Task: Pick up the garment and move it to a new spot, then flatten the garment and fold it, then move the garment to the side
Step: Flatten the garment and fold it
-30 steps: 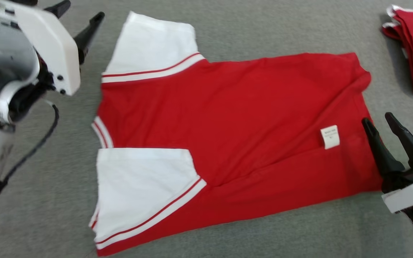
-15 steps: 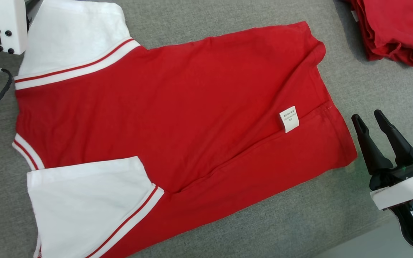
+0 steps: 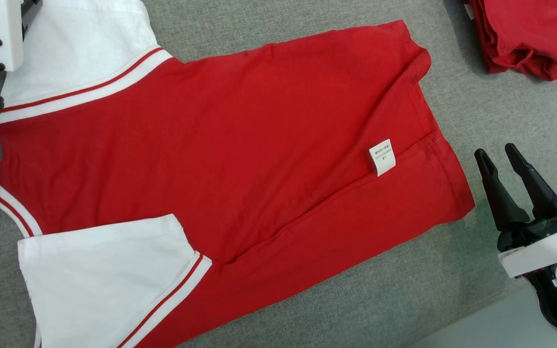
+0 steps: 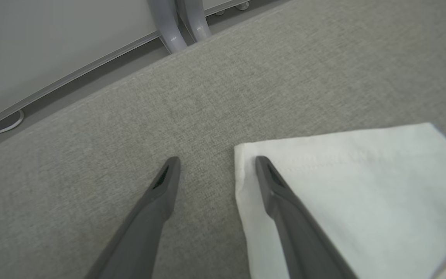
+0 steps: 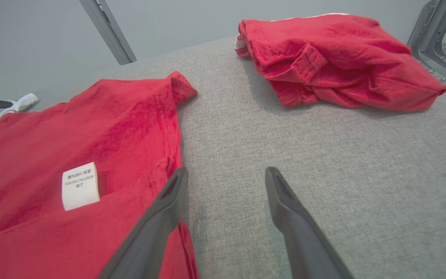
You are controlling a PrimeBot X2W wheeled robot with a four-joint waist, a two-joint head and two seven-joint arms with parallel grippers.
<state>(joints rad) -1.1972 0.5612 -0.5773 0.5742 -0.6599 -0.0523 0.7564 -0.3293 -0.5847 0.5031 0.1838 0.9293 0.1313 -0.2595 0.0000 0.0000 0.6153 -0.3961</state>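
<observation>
- Since half a second ago the whole head view has slid a little up and to the left, which reads as the camera turning rather than the cloth moving
- the garment (image 3: 240, 145) lies spread on the grey table (image 3: 404, 290), its long axis running left to right, with a shallow crease passing by its white label (image 3: 382, 157)
- its white sleeves point to the robot's left and its hem to the right
- the right gripper (image 3: 495, 150) hovers just beside the hem's near corner, jaws apart and empty, with the cloth on its left
- the left gripper (image 4: 217, 161), also spread, straddles the corner of the far sleeve (image 4: 362, 193); whether it touches is unclear
- each arm looks nearest its own end for a fold
- a folded red pile (image 3: 525, 38) sits well apart
</observation>
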